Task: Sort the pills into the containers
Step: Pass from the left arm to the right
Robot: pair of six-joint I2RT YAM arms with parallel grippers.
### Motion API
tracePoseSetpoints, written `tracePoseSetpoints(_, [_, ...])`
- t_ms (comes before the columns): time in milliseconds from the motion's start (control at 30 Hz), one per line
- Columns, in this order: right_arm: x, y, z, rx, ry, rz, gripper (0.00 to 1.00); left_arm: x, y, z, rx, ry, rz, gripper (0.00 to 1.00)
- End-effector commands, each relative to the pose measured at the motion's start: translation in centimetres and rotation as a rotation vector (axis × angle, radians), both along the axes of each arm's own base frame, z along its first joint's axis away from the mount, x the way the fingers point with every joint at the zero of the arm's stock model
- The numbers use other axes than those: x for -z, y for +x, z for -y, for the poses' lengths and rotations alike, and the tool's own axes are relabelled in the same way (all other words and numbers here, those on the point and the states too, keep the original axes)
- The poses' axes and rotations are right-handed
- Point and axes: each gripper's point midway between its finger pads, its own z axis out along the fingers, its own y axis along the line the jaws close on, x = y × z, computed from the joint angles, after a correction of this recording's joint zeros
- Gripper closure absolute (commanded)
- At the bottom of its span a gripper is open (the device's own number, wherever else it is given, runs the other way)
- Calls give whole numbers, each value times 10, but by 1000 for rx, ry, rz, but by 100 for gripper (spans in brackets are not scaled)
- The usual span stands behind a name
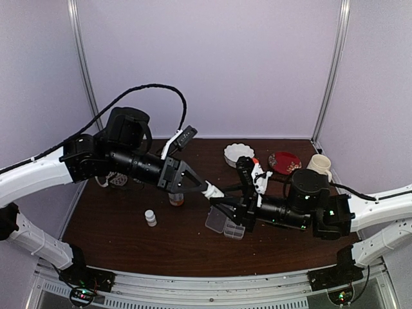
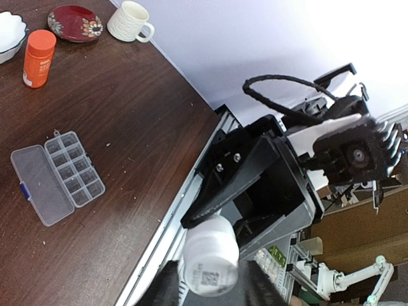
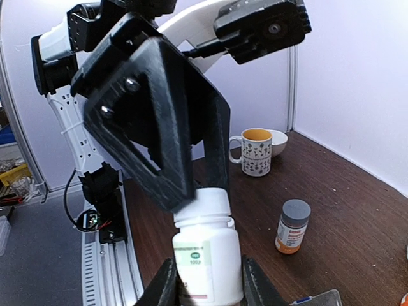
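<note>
A white pill bottle (image 1: 215, 191) hangs in the air over the middle of the table, held by my right gripper. My right gripper (image 3: 205, 285) is shut on its labelled body (image 3: 207, 258). My left gripper (image 1: 205, 187) comes from above and is letting go of the bottle's white cap (image 3: 205, 203). In the left wrist view the bottle (image 2: 210, 258) sits between my left gripper's fingers (image 2: 164, 288). The containers, small cells of a clear pill box (image 2: 72, 171), lie on the table with the lid (image 2: 39, 186) folded open, just below the bottle (image 1: 225, 223). No pills show.
A small white bottle (image 1: 150, 217) and a grey-capped labelled bottle (image 3: 293, 226) stand left of centre. At the back right are an orange bottle (image 2: 38, 58), a white bowl (image 1: 238, 154), a red plate (image 1: 284, 161) and a cream mug (image 1: 320, 165). A patterned mug (image 3: 257, 152) stands at the back left.
</note>
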Motion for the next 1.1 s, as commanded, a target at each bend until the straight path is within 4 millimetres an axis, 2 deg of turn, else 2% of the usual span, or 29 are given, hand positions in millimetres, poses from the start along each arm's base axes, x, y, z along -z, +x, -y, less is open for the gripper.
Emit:
tracePoseSetpoints(0, [18, 12, 9, 84, -87, 33, 87, -19, 13, -6, -51, -74, 54, 42])
tracePoseSetpoints(33, [18, 11, 8, 75, -82, 23, 87, -25, 13, -8, -57, -95, 86, 34])
tracePoseSetpoints(100, [19, 7, 6, 49, -71, 0, 87, -36, 16, -15, -70, -125, 177, 28])
tracePoseSetpoints(233, [19, -4, 2, -35, -49, -62, 87, -53, 19, -30, -76, -137, 414, 25])
tracePoseSetpoints(300, [17, -14, -1, -104, -34, -97, 87, -59, 15, -35, -33, -162, 553, 25])
tracePoseSetpoints(367, [15, -19, -2, -146, -20, -127, 87, -61, 4, -38, 43, -211, 704, 25])
tracePoseSetpoints(467, [10, -26, -3, -192, 1, -153, 87, -54, -37, -44, 309, -320, 1016, 28])
tracePoseSetpoints(567, [3, -32, -3, -228, 26, -168, 87, -46, -43, -51, 369, -319, 1213, 27])
tracePoseSetpoints(733, [-4, -41, -7, -287, 47, -185, 87, -21, -54, -47, 575, -283, 1342, 27])
tracePoseSetpoints(867, [-7, -44, -14, -317, 47, -189, 87, -15, -46, -38, 617, -229, 1355, 31])
tracePoseSetpoints(1067, [-8, -45, -25, -342, 56, -200, 88, -8, -52, -34, 675, -240, 1360, 32])
